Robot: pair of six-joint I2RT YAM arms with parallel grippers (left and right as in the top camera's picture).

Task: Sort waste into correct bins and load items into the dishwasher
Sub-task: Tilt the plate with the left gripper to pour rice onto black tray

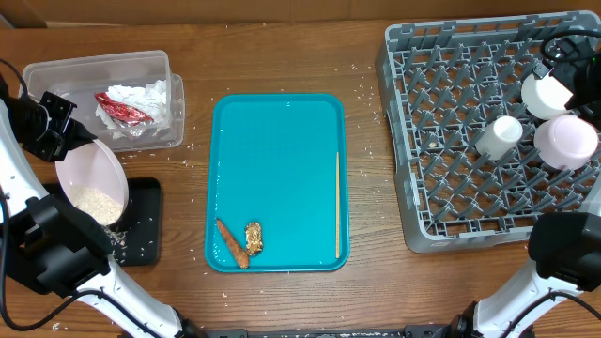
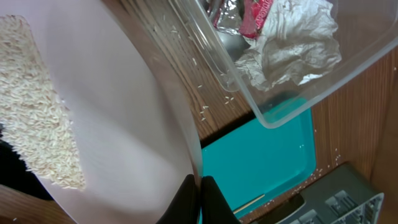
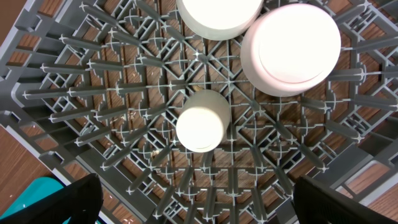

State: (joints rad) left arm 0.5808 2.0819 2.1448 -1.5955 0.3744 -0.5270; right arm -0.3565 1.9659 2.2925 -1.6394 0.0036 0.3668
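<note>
**Rice Goes to the Black Tray as Rack Waits for Its Last Dish**

The left gripper [image 2: 200, 194], fingers pinched together on the rim of the pink bowl, holds the bowl tilted over the shallow black tray [image 1: 146, 199], a drift of white rice [image 1: 100, 203] banked at the low edge and a few grains already lying on the tray and the table [image 1: 197, 56] around it. Just behind, the clear tub [image 1: 56, 73] holds the crumpled napkin [image 1: 150, 98] and the red wrapper [image 1: 122, 111].

Across the table, the right gripper [image 3: 196, 186] hangs over the grey dish rack [image 1: 451, 188] with its fingers wide apart and nothing between them. Two bowls [image 1: 566, 139] and the small cup [image 1: 499, 134] sit mouth-down among the pegs.

By the look of it, the job is well past halfway. Three dishes are racked and the paper waste is binned. Left to do: empty the bowl and carry it to the rack, then clear the teal tray [image 1: 282, 150], where the carrot stick [image 1: 232, 243] and brown chunk [image 1: 254, 238] lie side by side near the front edge, a thin wooden skewer [image 1: 338, 202] well apart along the right side.
</note>
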